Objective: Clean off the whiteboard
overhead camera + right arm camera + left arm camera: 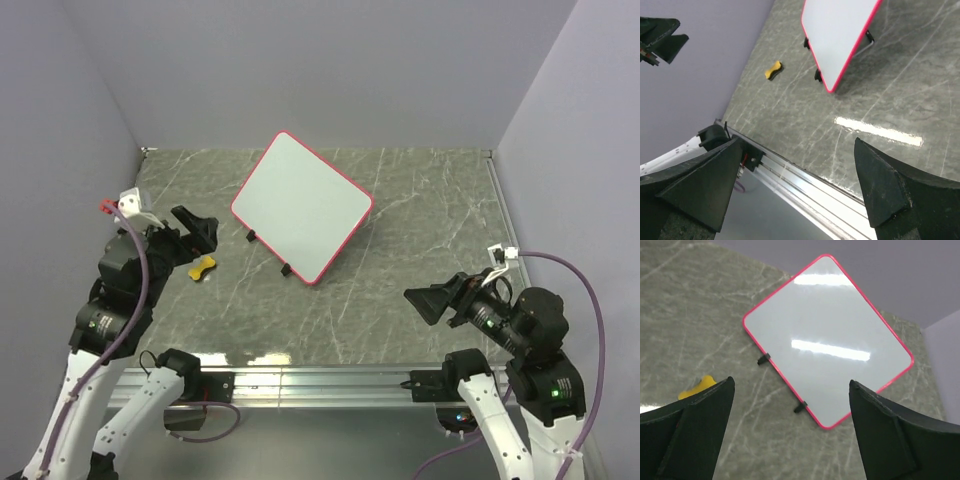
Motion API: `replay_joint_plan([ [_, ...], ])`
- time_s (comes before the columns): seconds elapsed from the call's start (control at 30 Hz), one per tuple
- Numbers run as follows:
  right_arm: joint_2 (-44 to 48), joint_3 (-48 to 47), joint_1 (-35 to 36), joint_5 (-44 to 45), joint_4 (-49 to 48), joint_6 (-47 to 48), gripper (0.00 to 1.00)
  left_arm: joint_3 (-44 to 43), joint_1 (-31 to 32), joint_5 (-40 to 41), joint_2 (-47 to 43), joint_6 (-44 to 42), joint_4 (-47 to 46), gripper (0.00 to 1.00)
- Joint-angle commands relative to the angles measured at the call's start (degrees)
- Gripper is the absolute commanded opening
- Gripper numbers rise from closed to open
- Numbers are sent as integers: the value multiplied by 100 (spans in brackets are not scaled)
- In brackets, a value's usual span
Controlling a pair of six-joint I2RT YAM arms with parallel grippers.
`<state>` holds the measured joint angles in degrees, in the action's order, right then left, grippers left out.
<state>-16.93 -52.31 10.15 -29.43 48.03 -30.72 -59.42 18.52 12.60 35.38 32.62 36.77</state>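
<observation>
Left pincer (791, 400) agape | right pincer (797, 155) agape | whiteboard (300, 205) propped tilted, untouched

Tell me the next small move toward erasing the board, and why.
Probably lower the left end effector onto the yellow eraser and close on it. Its jaws stand open and empty near the eraser, and the whiteboard likely needs the eraser in hand before any wiping.

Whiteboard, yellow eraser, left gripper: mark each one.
whiteboard (302, 205): top external view, centre of the white face.
yellow eraser (203, 267): top external view, middle of its body.
left gripper (791, 389): left wrist view, midway between its open fingertips.
</observation>
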Motion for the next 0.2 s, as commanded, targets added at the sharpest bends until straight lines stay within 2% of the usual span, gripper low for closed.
replay_joint_plan([
  [0.0,-39,134,31,69,-48,145,100,413,2,199,-233,-792,-1486,99],
  [0.17,-293,187,22,174,-267,216,100,379,2,902,188,-1265,-1595,100],
])
